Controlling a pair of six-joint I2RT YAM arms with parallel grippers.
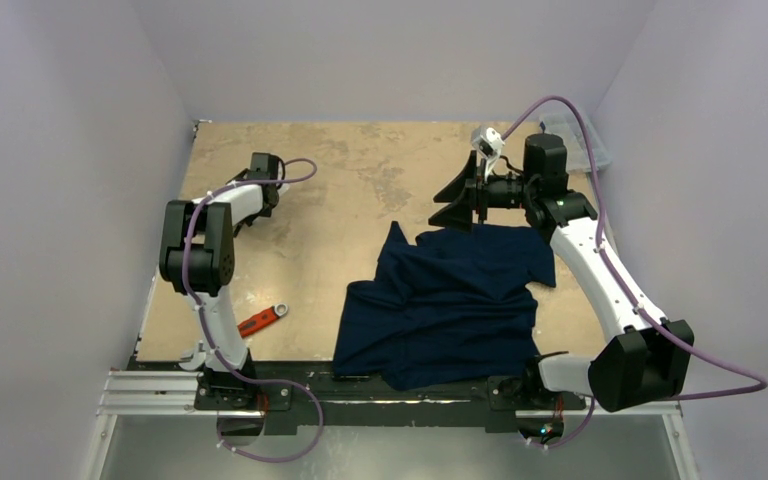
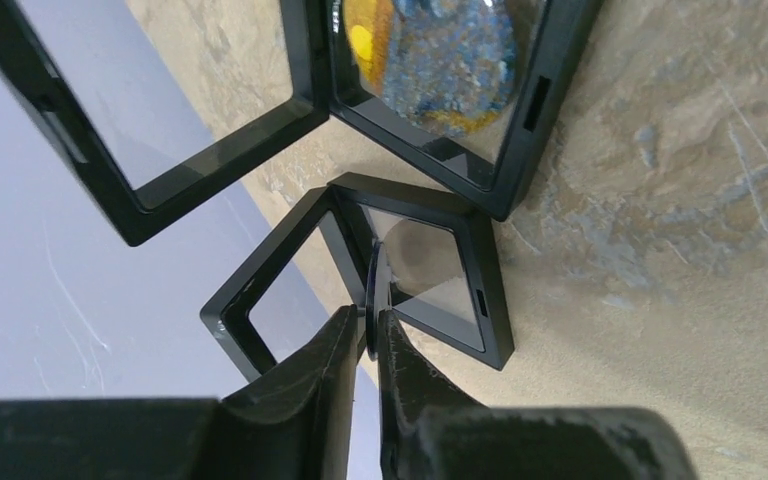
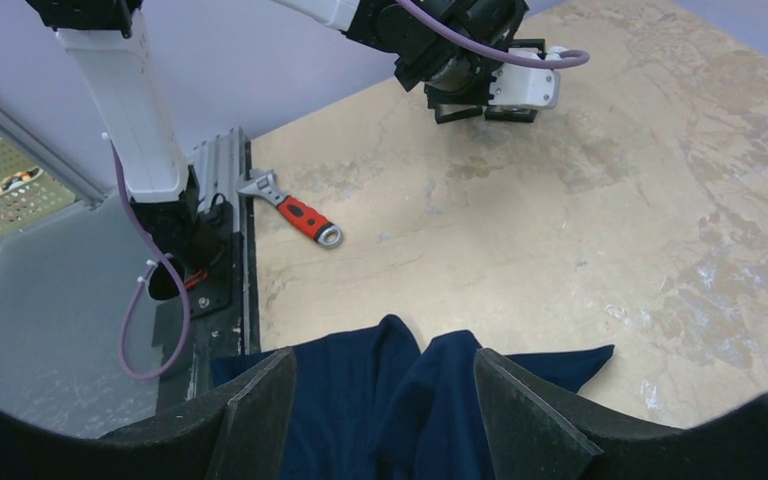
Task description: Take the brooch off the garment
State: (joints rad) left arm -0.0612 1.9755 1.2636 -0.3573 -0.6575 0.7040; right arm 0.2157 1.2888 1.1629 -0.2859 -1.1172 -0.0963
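The navy T-shirt [image 1: 440,300] lies crumpled on the table in front of the right arm; it also shows in the right wrist view [image 3: 360,430]. My right gripper [image 1: 450,205] is open and empty, hovering over the shirt's far edge [image 3: 382,360]. My left gripper [image 1: 265,190] is at the back left, far from the shirt. In the left wrist view it [image 2: 370,318] is shut on a thin dark disc [image 2: 373,285] seen edge-on, apparently the brooch, held just over a small open black frame box [image 2: 460,300].
A larger open black frame box [image 2: 305,110] holds a blue and yellow piece [image 2: 430,60]. A red-handled wrench [image 1: 263,320] lies by the left arm's base. A clear container [image 1: 580,140] sits at the back right corner.
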